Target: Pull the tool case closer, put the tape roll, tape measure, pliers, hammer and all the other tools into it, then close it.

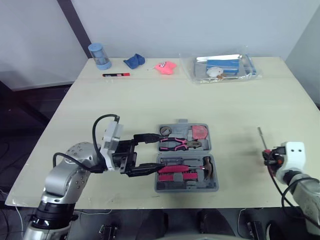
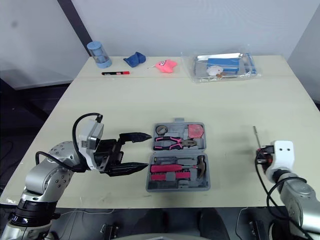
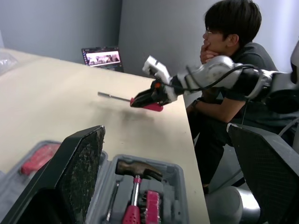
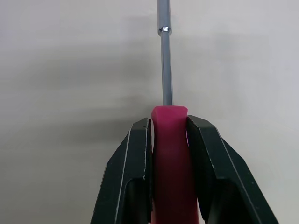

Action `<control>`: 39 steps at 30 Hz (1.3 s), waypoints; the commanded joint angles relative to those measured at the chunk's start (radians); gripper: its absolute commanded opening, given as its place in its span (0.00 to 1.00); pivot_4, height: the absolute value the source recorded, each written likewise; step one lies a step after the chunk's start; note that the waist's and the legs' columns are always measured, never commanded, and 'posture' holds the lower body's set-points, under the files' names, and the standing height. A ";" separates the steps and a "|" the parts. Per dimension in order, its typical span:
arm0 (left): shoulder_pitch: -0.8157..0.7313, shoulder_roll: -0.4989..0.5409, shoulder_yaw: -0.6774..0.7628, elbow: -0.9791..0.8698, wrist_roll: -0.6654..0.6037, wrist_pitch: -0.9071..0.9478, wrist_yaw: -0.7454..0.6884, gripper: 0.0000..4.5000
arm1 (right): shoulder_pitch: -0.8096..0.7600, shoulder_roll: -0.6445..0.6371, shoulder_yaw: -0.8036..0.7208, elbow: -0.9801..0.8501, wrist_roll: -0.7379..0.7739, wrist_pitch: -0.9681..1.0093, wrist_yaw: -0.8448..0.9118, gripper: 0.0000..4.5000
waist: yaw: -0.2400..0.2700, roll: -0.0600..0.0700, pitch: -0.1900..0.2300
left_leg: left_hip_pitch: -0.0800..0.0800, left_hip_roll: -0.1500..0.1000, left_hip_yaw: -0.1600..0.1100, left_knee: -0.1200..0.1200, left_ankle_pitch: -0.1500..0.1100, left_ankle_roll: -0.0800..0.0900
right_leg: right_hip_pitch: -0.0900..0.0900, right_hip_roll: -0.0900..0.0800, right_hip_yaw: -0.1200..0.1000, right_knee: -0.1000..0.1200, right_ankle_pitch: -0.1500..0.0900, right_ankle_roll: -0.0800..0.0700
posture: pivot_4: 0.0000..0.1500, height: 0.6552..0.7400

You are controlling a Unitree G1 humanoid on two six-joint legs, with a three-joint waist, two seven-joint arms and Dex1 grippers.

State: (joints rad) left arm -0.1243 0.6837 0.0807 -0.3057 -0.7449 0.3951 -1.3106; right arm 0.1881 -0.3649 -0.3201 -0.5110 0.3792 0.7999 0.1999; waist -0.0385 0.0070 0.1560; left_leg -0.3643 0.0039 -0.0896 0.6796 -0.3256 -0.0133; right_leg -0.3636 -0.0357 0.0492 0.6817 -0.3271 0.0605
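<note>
Left eye view: an open grey tool case (image 1: 183, 188) is shown lying flat on the pale table (image 1: 150, 100), near the table's front edge. In the far half, a small round item (image 1: 165, 131), pink-handled pliers (image 1: 177, 144) and a red tape measure (image 1: 200, 132) are seated side by side. In the near half, a hammer (image 1: 207, 166) is laid beside further pink-handled tools (image 1: 176, 172).

The left gripper (image 1: 150, 152) is held at the case's left edge with its jaws spread wide and nothing between them. One fingertip lies just beside the far half and the other at the rim of the near half.

The right gripper (image 4: 168, 123) is seen well apart from the case, toward the table's right side. Its jaws are closed on the pink handle of a screwdriver (image 4: 168, 154), whose metal shaft points away from the robot.

Along the far edge are set a blue cylinder (image 1: 100, 55), a red-and-black marker (image 1: 116, 75), a blue cloth (image 1: 134, 61), a pink object (image 1: 165, 67) and a clear plastic bag (image 1: 220, 67).

In the left wrist view, a seated person (image 3: 229, 70) and a laptop (image 3: 102, 58) are visible beyond the table.
</note>
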 commanded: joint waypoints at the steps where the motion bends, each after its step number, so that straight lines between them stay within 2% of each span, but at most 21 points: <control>1: 0.008 0.024 0.018 -0.034 -0.002 -0.015 -0.015 1.00 | 0.062 0.057 0.024 -0.170 0.012 0.067 -0.073 0.13 | 0.002 0.000 0.000 | 0.000 0.000 0.000 0.000 0.000 0.000 | 0.000 0.000 0.000 0.000 0.000 0.000 | 1.00 1.00; 4: 0.017 0.038 0.016 -0.035 -0.001 -0.009 -0.022 1.00 | 0.143 0.115 0.070 -0.252 -0.008 0.093 -0.119 0.13 | 0.006 0.000 0.000 | 0.000 0.000 -0.001 0.000 0.000 0.000 | 0.000 -0.001 -0.001 0.000 0.000 0.000 | 1.00 1.00; 9: 0.043 0.068 0.009 -0.023 0.012 -0.025 -0.067 1.00 | 0.229 0.157 0.138 -0.285 -0.044 0.074 -0.144 0.13 | -0.003 0.000 0.000 | 0.001 -0.001 0.000 0.000 0.000 0.000 | 0.000 -0.001 0.001 -0.001 0.000 0.000 | 1.00 1.00; 18: 0.046 0.063 -0.002 0.008 0.038 -0.046 -0.078 1.00 | 0.202 0.186 0.180 -0.128 -0.107 -0.026 -0.140 0.13 | -0.002 0.000 0.000 | 0.001 -0.001 0.000 -0.001 0.000 0.000 | -0.001 0.000 0.001 -0.001 0.000 0.000 | 1.00 1.00; 20: 0.048 0.064 -0.002 0.008 0.039 -0.045 -0.076 1.00 | 0.202 0.183 0.181 -0.113 -0.104 -0.029 -0.126 0.36 | -0.002 0.000 0.000 | 0.001 -0.001 0.000 -0.002 0.000 0.000 | -0.001 0.000 0.001 -0.001 0.000 0.000 | 1.00 1.00; 21: 0.049 0.064 -0.001 0.008 0.038 -0.044 -0.074 1.00 | 0.205 0.178 0.182 -0.107 -0.105 -0.034 -0.118 0.44 | -0.002 0.000 0.000 | 0.001 -0.001 0.000 -0.002 0.000 0.000 | -0.001 0.000 0.001 -0.001 0.000 0.000 | 1.00 1.00; 26: 0.063 0.056 -0.002 -0.008 0.028 -0.023 -0.046 1.00 | 0.220 0.141 0.162 -0.109 -0.070 -0.028 -0.053 0.97 | -0.001 0.000 0.000 | 0.001 -0.001 0.000 -0.002 0.000 0.000 | 0.000 0.000 0.000 -0.001 0.000 0.000 | 1.00 1.00; 31: 0.085 0.029 0.005 -0.004 0.059 -0.073 -0.009 1.00 | 0.151 0.022 0.002 -0.236 0.163 0.148 0.079 0.99 | 0.000 0.000 0.000 | 0.001 -0.001 0.000 -0.002 0.000 0.001 | 0.000 -0.001 0.000 -0.001 0.000 0.000 | 1.00 1.00; 36: 0.104 -0.019 0.014 0.033 0.065 -0.136 -0.013 1.00 | 0.073 -0.258 -0.115 -0.279 0.392 0.326 0.274 0.99 | -0.002 0.000 0.001 | 0.001 -0.001 0.000 -0.002 -0.001 0.001 | 0.000 0.000 0.001 -0.001 0.000 0.000 | 1.00 1.00; 38: 0.104 -0.028 0.020 0.048 0.040 -0.143 -0.044 1.00 | 0.051 -0.372 -0.128 -0.267 0.429 0.334 0.358 0.99 | 0.000 0.000 0.001 | 0.001 -0.001 0.000 -0.002 -0.001 0.001 | 0.001 0.000 0.000 -0.001 0.000 0.000 | 1.00 1.00; 39: 0.102 -0.021 0.023 0.058 0.025 -0.131 -0.066 1.00 | 0.040 -0.472 -0.118 -0.249 0.419 0.302 0.451 0.99 | 0.000 -0.001 0.001 | 0.001 -0.001 0.000 -0.001 -0.001 0.001 | 0.001 0.000 -0.001 -0.001 0.000 0.000 | 1.00 1.00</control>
State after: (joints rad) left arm -0.0233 0.6520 0.0741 -0.2510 -0.6825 0.2716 -1.3427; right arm 0.2380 -0.7529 -0.4175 -0.7531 0.7739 1.1258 0.5381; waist -0.0381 0.0065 0.1572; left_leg -0.3636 0.0030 -0.0904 0.6785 -0.3263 -0.0121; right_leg -0.3622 -0.0354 0.0477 0.6798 -0.3271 0.0604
